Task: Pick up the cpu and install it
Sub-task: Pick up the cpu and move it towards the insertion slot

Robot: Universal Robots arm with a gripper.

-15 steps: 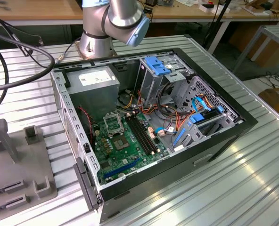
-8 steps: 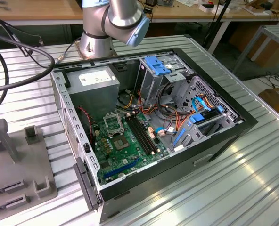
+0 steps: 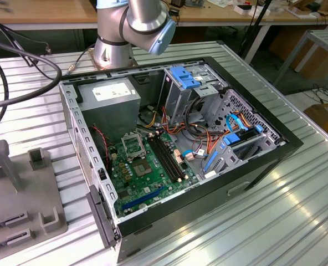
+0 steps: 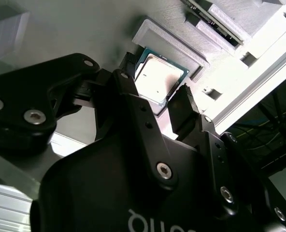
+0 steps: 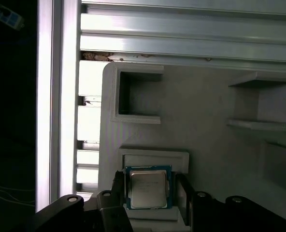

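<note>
With the jaws open, empty and astride the cpu (image 5: pixel 148 188), which lay flat in its recess on the grey holder (image 5: pixel 206 121), an off-centre closing could have tilted or dropped it.

COUNT LOG | cpu (image 5: pixel 148 188) (image 4: pixel 158 77): 1 is counted, in both wrist views | gripper (image 5: pixel 149 186): 1 is counted | robot arm (image 3: pixel 136 22): 1 is counted | computer case (image 3: pixel 197 208): 1 is recorded, centre of the exterior view | motherboard (image 3: pixel 147 172): 1 | power supply (image 3: pixel 108 102): 1 | grey fixture (image 3: pixel 20 188): 1 is recorded, at the exterior view's left
</note>
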